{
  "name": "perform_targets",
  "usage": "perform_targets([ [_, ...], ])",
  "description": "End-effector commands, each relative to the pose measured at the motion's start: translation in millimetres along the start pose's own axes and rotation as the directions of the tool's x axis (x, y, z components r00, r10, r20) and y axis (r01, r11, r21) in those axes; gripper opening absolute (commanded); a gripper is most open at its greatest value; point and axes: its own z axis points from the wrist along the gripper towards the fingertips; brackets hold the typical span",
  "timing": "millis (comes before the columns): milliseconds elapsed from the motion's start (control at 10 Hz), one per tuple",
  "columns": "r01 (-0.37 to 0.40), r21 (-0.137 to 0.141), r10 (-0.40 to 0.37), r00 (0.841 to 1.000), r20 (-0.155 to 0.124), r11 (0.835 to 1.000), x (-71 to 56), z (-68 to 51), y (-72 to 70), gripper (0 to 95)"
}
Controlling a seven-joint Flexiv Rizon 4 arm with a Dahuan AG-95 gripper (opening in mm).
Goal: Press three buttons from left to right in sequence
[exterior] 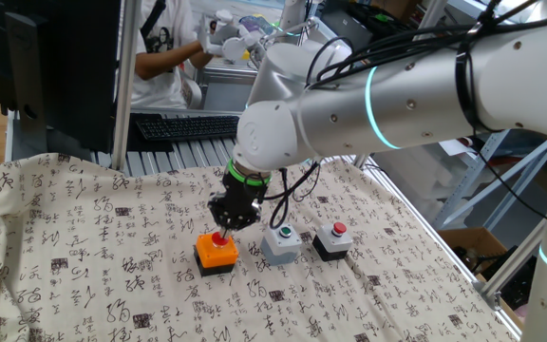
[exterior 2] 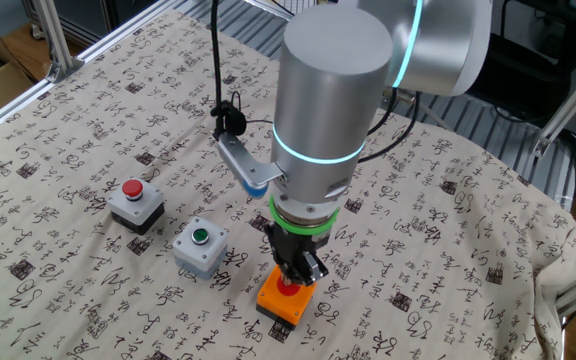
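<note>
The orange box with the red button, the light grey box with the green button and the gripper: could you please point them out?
orange box with red button (exterior: 216,256), one fixed view, orange side.
light grey box with green button (exterior 2: 200,247), the other fixed view, top face.
gripper (exterior 2: 294,274), the other fixed view, fingertips.

red button (exterior 2: 288,287): mostly hidden under gripper (exterior 2: 298,275), I can't see contact
fingertips: gap not visible to me
arm (exterior: 425,85): cut off at frame edge

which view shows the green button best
The other fixed view: the green button faces the camera from above, unobstructed on its grey box. One fixed view shows it smaller, beside the gripper.
</note>
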Motion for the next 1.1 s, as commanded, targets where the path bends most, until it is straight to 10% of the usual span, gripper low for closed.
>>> perform_targets([
  [100, 0.003, -0.005, -0.003, 1.0, -0.002, 1.0, 1.0, -7.3, -5.7, 0.0],
  [1100, 0.056, 0.029, -0.055, 0.997, -0.046, 0.998, -20.4, -41.2, -49.8, 0.0],
])
